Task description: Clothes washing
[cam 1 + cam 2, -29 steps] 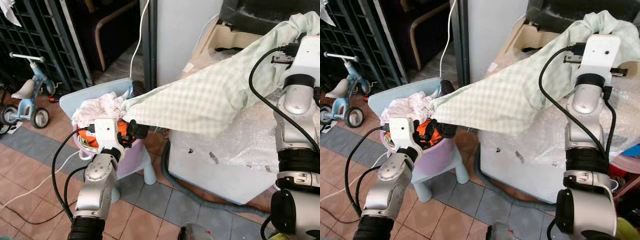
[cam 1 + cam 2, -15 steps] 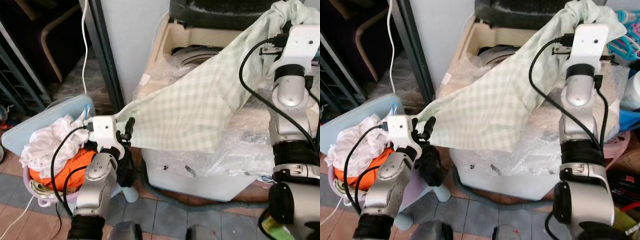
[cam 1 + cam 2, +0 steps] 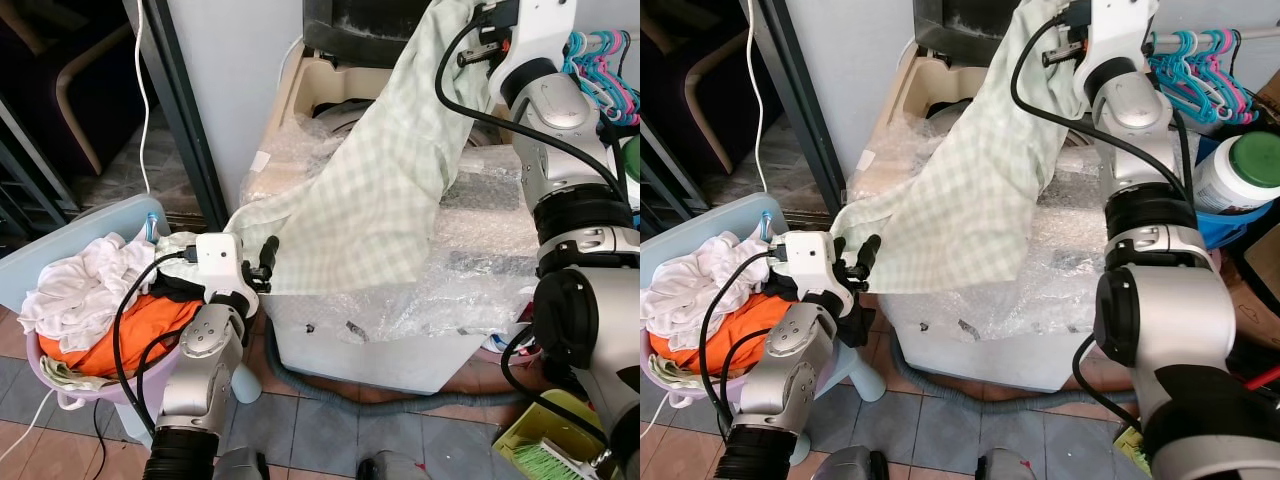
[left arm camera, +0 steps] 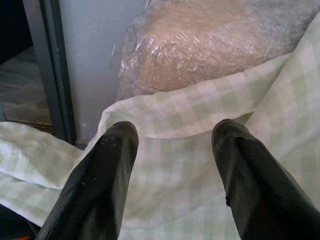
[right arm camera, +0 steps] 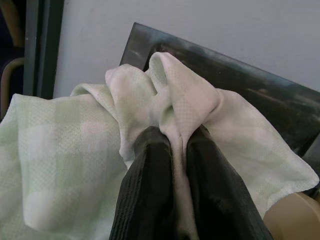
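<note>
A pale green checked cloth (image 3: 380, 170) hangs from my right gripper (image 5: 177, 137), which is shut on a bunched corner high over the washing machine (image 3: 400, 340). The cloth drapes down across the machine's bubble-wrapped top. Its lower end reaches the basket past my left gripper (image 4: 172, 135), whose fingers (image 3: 265, 255) stand open with the cloth's edge just beyond them. At the left, a lilac laundry basket (image 3: 60, 385) holds white clothes (image 3: 80, 285) and an orange garment (image 3: 110, 330).
A dark door frame (image 3: 185, 110) and a white cable (image 3: 140, 90) stand left of the machine. A grey hose (image 3: 330, 385) lies on the tiles below it. Coloured hangers (image 3: 600, 60), a white green-lidded bottle (image 3: 1240, 170) and a green bin (image 3: 545, 450) sit at the right.
The view has swung from the basket toward the machine. My right gripper has carried the cloth across at the same height, so it hangs steeper. The cloth's lower end is still at the basket.
</note>
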Robot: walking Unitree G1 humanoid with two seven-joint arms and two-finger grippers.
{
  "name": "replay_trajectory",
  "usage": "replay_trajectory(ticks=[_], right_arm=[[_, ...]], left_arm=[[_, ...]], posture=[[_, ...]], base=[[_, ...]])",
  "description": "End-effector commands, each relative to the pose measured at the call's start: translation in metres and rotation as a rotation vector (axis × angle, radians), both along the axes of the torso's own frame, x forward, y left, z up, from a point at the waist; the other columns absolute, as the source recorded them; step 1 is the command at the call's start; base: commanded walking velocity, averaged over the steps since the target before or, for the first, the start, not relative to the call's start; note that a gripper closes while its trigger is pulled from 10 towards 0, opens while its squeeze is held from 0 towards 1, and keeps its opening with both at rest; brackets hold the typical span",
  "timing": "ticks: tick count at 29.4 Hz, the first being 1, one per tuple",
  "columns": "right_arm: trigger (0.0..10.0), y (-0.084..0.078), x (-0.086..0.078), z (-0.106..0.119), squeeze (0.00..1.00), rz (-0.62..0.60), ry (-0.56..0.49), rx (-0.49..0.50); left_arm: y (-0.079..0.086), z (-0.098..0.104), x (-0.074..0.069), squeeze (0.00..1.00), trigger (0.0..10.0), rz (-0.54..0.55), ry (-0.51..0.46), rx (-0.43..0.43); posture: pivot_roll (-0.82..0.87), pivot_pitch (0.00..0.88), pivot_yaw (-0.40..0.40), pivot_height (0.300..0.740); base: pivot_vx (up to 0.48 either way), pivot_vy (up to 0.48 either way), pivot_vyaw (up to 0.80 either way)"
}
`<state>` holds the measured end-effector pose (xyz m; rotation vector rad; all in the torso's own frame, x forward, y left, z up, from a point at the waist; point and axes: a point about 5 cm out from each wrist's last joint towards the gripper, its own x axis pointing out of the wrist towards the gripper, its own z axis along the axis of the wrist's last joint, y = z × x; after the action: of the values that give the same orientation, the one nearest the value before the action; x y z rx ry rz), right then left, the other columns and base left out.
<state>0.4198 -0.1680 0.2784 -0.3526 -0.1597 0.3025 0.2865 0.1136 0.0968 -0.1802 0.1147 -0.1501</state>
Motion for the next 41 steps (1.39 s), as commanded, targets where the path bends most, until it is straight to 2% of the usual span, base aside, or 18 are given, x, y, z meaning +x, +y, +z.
replay_trajectory(ticks=[1,2,5,10,12,17,20,24,25,26,27,29,30,31,32,37,41], right_arm=[[10.0,0.008,0.0,-0.022,1.0,0.044,0.114,-0.1],[10.0,0.008,0.0,-0.029,1.0,0.032,0.13,-0.112],[10.0,0.005,0.001,-0.028,1.0,0.004,0.117,-0.107],[10.0,-0.017,-0.001,-0.026,1.0,-0.083,0.096,-0.084],[10.0,-0.019,-0.001,-0.028,1.0,-0.082,0.106,-0.09],[10.0,-0.029,-0.005,-0.046,1.0,-0.076,0.171,-0.107],[10.0,-0.03,-0.006,-0.053,1.0,-0.105,0.181,-0.095],[10.0,-0.025,-0.007,-0.063,1.0,-0.058,0.231,-0.074],[10.0,-0.028,-0.007,-0.06,1.0,-0.093,0.193,-0.051],[10.0,-0.029,-0.006,-0.05,0.83,-0.106,0.125,-0.019],[10.0,-0.031,-0.007,-0.026,0.21,-0.116,-0.037,0.053],[10.0,-0.033,-0.009,-0.007,0.21,-0.12,-0.155,0.105],[10.0,-0.035,-0.011,0.003,0.07,-0.118,-0.219,0.116],[10.0,-0.036,-0.012,0.009,0.07,-0.115,-0.25,0.117],[10.0,-0.042,-0.016,0.022,0.0,-0.114,-0.314,0.125],[10.0,-0.052,-0.025,0.026,0.0,0.02,-0.265,0.154],[10.0,-0.059,-0.041,0.01,0.0,0.194,-0.157,0.121]], left_arm=[[0.001,-0.002,-0.001,0.0,10.0,0.012,0.014,0.009],[0.001,-0.002,-0.001,0.0,10.0,0.015,0.015,0.009],[0.001,-0.002,-0.001,0.0,10.0,0.017,0.019,0.009],[-0.001,-0.003,0.001,0.0,10.0,-0.004,0.025,0.013],[-0.001,-0.003,0.001,0.0,10.0,-0.007,0.025,0.014],[-0.004,-0.003,0.002,0.0,10.0,-0.019,0.027,0.016],[-0.004,-0.003,0.001,0.0,10.0,-0.019,0.026,0.017],[-0.002,-0.003,0.0,0.0,10.0,-0.012,0.027,0.016],[-0.001,-0.002,-0.002,0.0,10.0,-0.009,0.026,0.015],[-0.001,-0.002,-0.002,0.0,10.0,-0.007,0.026,0.016],[0.001,-0.002,-0.004,0.0,10.0,-0.004,0.025,0.018],[0.002,-0.002,-0.005,0.0,10.0,-0.001,0.025,0.019],[0.002,-0.002,-0.006,0.0,10.0,0.0,0.026,0.02],[0.002,-0.002,-0.006,0.0,10.0,0.0,0.027,0.02],[0.003,-0.002,-0.007,0.0,10.0,-0.001,0.027,0.019],[0.003,-0.002,-0.009,0.0,10.0,-0.001,0.026,0.022],[0.002,-0.003,-0.009,0.0,10.0,-0.008,0.031,0.021]], posture=[[-0.05,0.058,0.009,0.74],[-0.05,0.059,0.009,0.74],[-0.06,0.06,0.014,0.74],[-0.08,0.057,0.025,0.74],[-0.08,0.057,0.027,0.74],[-0.08,0.057,0.029,0.74],[-0.08,0.059,0.029,0.74],[-0.07,0.065,0.028,0.74],[-0.06,0.071,0.027,0.74],[-0.06,0.075,0.027,0.74],[-0.06,0.081,0.028,0.74],[-0.06,0.081,0.028,0.74],[-0.06,0.086,0.028,0.74],[-0.06,0.086,0.028,0.74],[-0.06,0.089,0.027,0.74],[-0.07,0.092,0.025,0.74],[-0.08,0.093,0.027,0.74]], base=[[0.0,0.0,0.0],[0.0,0.0,0.0],[0.0,0.0,0.0],[0.0,0.0,0.0],[0.0,0.0,0.0],[0.0,0.0,0.0],[0.0,0.0,0.0],[0.0,0.0,0.0],[0.0,0.0,0.0],[0.0,0.0,0.0],[0.0,0.0,0.0],[0.0,0.0,0.0],[0.0,0.0,0.0],[0.0,0.0,0.0],[0.0,0.0,0.0],[0.0,0.0,0.0],[0.0,0.0,0.0]])
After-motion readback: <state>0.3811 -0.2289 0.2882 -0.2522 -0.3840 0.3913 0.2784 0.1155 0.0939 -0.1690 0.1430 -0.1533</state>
